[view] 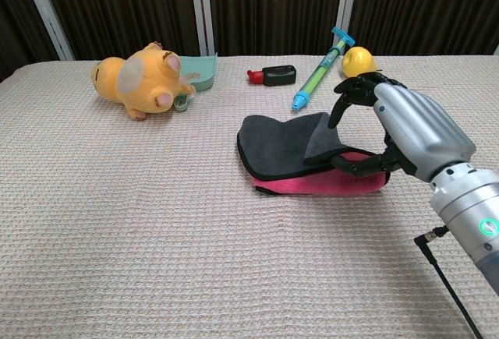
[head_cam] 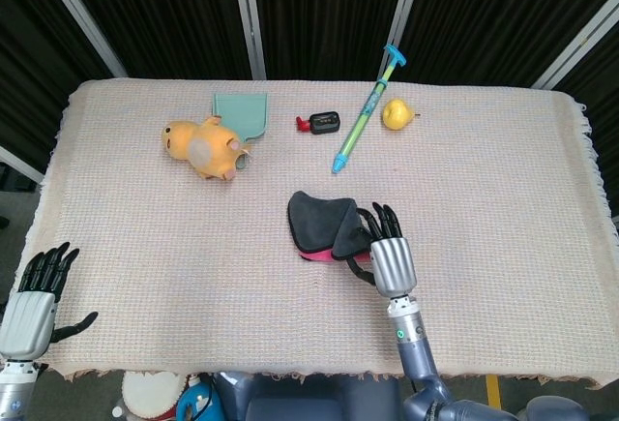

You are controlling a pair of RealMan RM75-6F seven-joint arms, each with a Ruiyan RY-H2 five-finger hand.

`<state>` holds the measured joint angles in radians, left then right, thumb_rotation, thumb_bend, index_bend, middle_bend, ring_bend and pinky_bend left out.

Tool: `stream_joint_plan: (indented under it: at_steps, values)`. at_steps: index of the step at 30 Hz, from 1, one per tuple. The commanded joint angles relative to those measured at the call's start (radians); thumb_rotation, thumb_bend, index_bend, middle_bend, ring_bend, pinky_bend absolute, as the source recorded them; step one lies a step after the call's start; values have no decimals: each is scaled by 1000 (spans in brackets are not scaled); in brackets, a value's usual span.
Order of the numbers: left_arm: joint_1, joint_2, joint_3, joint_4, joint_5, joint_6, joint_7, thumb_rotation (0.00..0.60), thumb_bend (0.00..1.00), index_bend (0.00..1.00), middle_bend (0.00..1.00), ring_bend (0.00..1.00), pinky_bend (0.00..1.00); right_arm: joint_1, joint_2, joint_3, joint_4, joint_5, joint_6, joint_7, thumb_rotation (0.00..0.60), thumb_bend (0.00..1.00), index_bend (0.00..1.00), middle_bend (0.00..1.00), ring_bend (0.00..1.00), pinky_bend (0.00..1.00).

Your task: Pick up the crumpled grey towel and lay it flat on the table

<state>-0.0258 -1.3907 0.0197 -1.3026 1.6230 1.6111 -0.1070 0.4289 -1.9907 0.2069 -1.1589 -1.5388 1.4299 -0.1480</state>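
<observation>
The crumpled grey towel (head_cam: 317, 221) (view: 279, 146), pink on its underside, lies folded near the table's middle. My right hand (head_cam: 387, 258) (view: 412, 130) is at its right edge. The fingers arch over the raised grey flap and the thumb reaches in against the pink lower layer, with a gap still showing between fingers and cloth. My left hand (head_cam: 32, 297) hovers at the table's front left corner, fingers apart and holding nothing; it appears only in the head view.
An orange plush toy (head_cam: 203, 147) (view: 139, 79) lies at the back left beside a teal scoop (head_cam: 241, 111). Behind the towel are a black and red device (head_cam: 320, 123) (view: 273, 75), a toy syringe (head_cam: 368, 106) (view: 320, 68) and a yellow pear (head_cam: 395, 113) (view: 357, 61).
</observation>
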Motion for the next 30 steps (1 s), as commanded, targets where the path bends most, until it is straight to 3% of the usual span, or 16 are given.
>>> stream_joint_plan:
  at_steps: [1, 19, 25, 30]
  values:
    - [0, 0, -1, 0, -1, 1, -1, 600, 48, 0, 0, 0, 23, 7, -9, 0, 4, 6, -9, -9, 600, 287, 462, 215, 87, 97]
    - [1, 1, -3, 6, -13, -8, -12, 600, 47, 0, 0, 0, 23, 36, -81, 12, 104, 35, -19, 14, 600, 292, 508, 242, 94, 112]
    - [2, 1, -2, 7, -13, -7, -15, 600, 48, 0, 0, 0, 23, 44, -89, 14, 111, 39, -19, 17, 600, 472, 550, 252, 95, 115]
    - [2, 1, -2, 9, -15, -9, -16, 600, 48, 0, 0, 0, 23, 43, -86, 6, 107, 28, -6, 20, 600, 511, 581, 259, 95, 115]
